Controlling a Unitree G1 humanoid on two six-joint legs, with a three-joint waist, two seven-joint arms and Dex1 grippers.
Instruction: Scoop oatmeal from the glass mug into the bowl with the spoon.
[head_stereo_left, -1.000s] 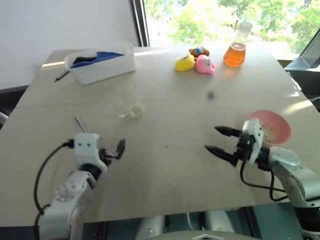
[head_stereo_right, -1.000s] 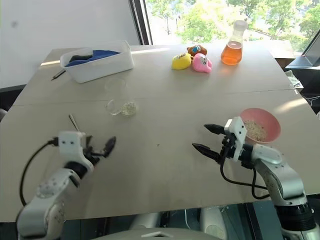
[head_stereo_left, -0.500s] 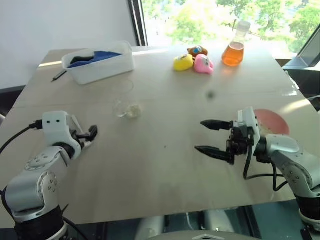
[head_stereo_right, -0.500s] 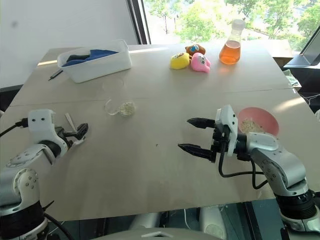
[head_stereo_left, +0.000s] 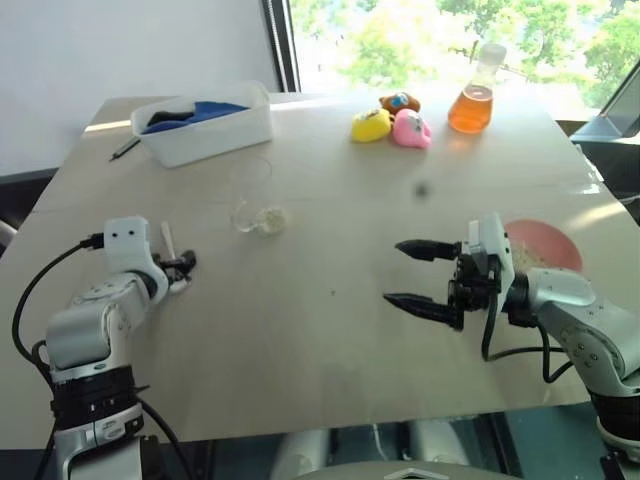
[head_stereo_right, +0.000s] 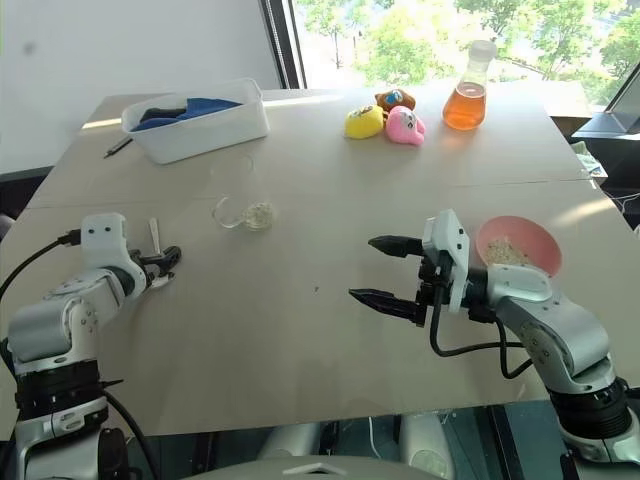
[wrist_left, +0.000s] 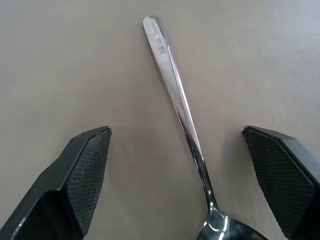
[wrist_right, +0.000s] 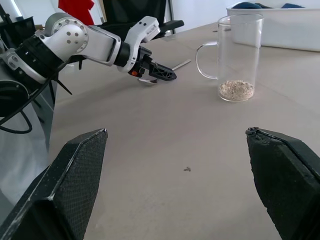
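Observation:
The spoon (wrist_left: 177, 95) lies flat on the table at the left, its handle pointing away from me. My left gripper (head_stereo_left: 180, 268) is low over it, open, with one finger (wrist_left: 85, 170) on each side of the handle and the spoon's oval end close to the wrist. The glass mug (wrist_right: 237, 55) stands upright beyond the spoon, a little oatmeal (wrist_right: 236, 89) at its bottom. The pink bowl (head_stereo_right: 520, 245) sits at the right with some flakes in it. My right gripper (head_stereo_right: 362, 268) hovers open just left of the bowl, pointing toward the mug.
At the back left stands a white tub (head_stereo_left: 205, 125) with blue cloth, a dark pen (head_stereo_left: 123, 150) beside it. Small yellow (head_stereo_left: 370, 125) and pink (head_stereo_left: 410, 128) toys and a flask of orange liquid (head_stereo_left: 472, 100) line the far edge.
My left gripper has swung left and away from me, coming down over the spoon with its fingers either side. The right gripper rose slightly and shifted left early on, then held still.

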